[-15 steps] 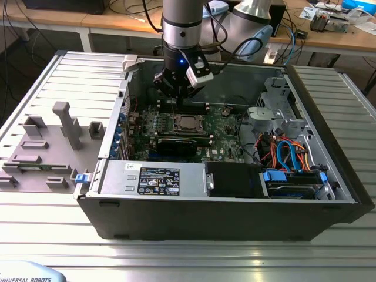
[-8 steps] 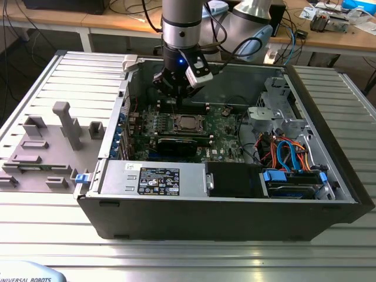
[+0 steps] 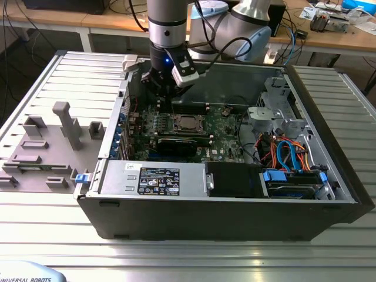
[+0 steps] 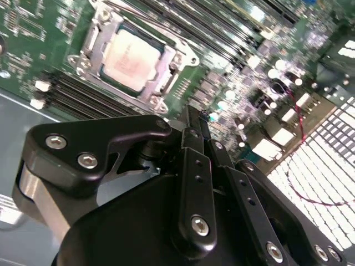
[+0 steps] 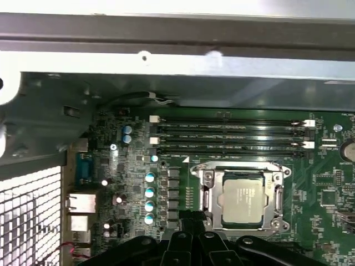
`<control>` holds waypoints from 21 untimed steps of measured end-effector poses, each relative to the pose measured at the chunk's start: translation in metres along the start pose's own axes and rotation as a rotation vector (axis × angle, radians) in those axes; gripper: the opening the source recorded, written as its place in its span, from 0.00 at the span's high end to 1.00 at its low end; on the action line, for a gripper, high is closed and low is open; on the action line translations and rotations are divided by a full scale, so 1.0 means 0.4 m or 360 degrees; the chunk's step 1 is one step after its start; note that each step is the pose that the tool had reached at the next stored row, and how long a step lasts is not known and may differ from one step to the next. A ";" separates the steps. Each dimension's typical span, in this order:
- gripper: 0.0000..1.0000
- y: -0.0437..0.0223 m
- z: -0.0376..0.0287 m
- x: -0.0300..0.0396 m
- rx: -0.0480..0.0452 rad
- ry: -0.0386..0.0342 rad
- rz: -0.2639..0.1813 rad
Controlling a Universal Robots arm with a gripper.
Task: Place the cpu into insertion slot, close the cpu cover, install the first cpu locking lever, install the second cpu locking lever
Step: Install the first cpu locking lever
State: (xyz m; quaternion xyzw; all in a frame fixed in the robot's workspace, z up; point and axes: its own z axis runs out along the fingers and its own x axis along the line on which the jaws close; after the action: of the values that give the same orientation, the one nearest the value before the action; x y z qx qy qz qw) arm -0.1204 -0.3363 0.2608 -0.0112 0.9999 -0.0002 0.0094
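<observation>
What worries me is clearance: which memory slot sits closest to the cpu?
The slot directly beside the cpu, with no other slot between them; the other three lie beyond it, toward the case wall.
</observation>
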 end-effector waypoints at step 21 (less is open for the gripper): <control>0.89 0.033 0.003 0.020 0.0000 0.0000 0.0000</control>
State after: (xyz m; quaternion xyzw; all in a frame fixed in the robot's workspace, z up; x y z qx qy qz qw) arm -0.1286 -0.3232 0.2593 -0.0112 0.9999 -0.0002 0.0093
